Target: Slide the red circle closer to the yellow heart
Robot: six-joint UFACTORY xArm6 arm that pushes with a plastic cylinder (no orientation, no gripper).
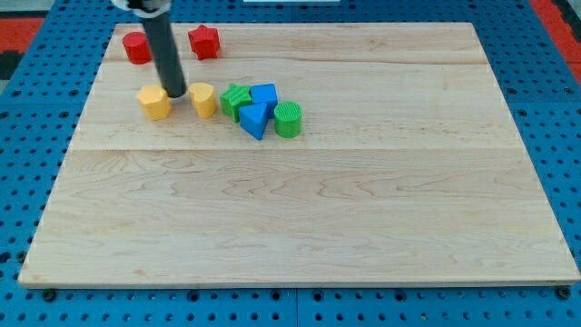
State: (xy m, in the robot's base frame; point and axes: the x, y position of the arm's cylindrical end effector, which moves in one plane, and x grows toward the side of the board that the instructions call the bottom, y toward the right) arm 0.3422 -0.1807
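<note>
The red circle [137, 47] lies near the board's top-left corner, partly behind my rod. A red star [204, 41] sits to its right. Two yellow blocks lie below them: a left one [154, 103] and a right one [203, 99]. The right one is the heart. My tip [176, 94] rests on the board between the two yellow blocks, below and to the right of the red circle, apart from it.
A cluster lies right of the yellow blocks: a green star-like block [235, 99], a blue cube [264, 94], a blue triangle [255, 119] and a green cylinder [289, 118]. The wooden board [300, 218] lies on blue pegboard.
</note>
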